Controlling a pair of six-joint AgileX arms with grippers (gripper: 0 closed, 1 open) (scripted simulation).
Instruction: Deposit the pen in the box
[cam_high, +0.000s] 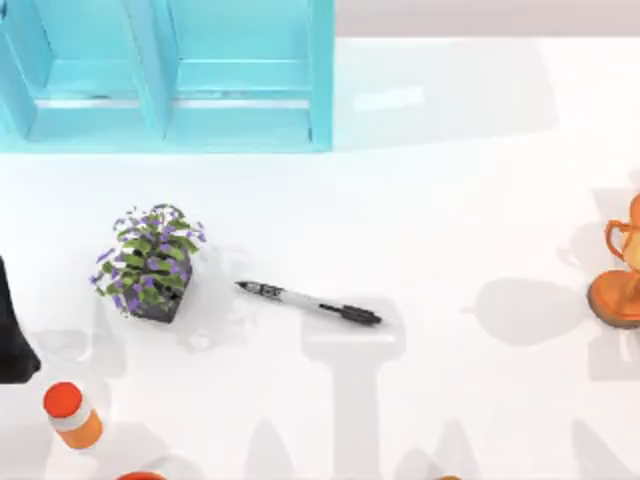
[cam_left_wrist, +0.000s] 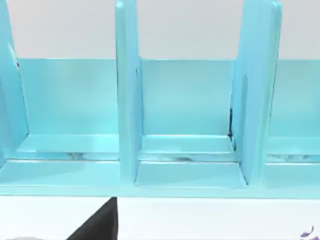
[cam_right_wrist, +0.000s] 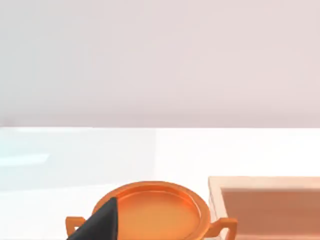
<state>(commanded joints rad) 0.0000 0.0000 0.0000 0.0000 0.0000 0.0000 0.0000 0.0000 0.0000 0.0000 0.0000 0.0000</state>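
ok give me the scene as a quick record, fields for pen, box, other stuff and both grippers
pen: pen lying flat on the white table, near the middle, black pointed tip toward the plant
box: turquoise box at the table's far left, compartments empty as far as seen
plant: potted plant just left of the pen, apart from it
bottle: orange bottle at the near left
cup: orange trophy cup at the right edge
left gripper: dark fingertip in the left wrist view, facing the box
right gripper: dark fingertip in the right wrist view, above the cup
pen held: no
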